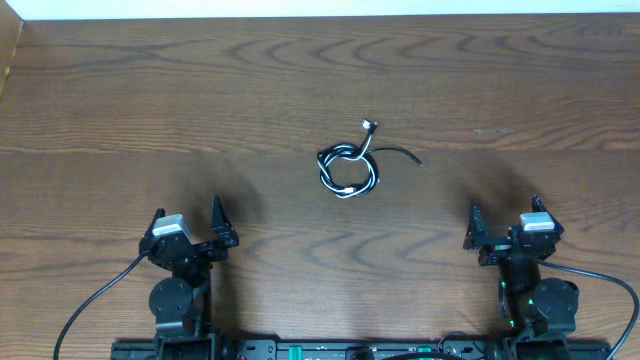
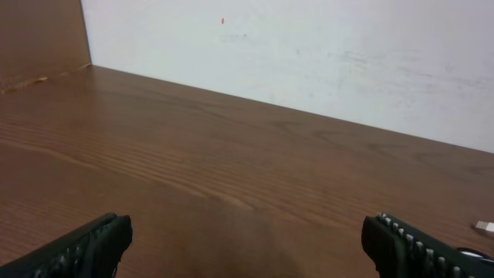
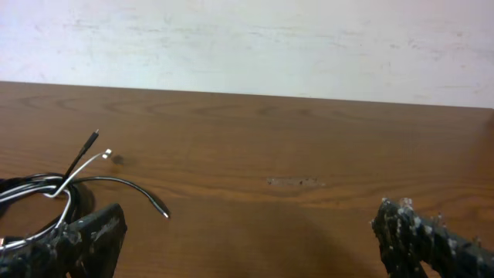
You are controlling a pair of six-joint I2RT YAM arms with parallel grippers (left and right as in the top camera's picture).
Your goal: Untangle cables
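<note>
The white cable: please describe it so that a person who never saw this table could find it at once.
Near the middle of the wooden table lies one small coil of two thin cables. The white cable is the pale strand, wound together with the black cable; its small pale plug end points toward the far edge, while a black tail trails right.

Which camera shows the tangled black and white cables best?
The overhead view: the whole cable bundle lies uncovered, loose ends included. The right wrist view catches only part of the bundle, cut off at its left edge. The left wrist view shows just a light plug tip and a bit of cable at its right edge.
</note>
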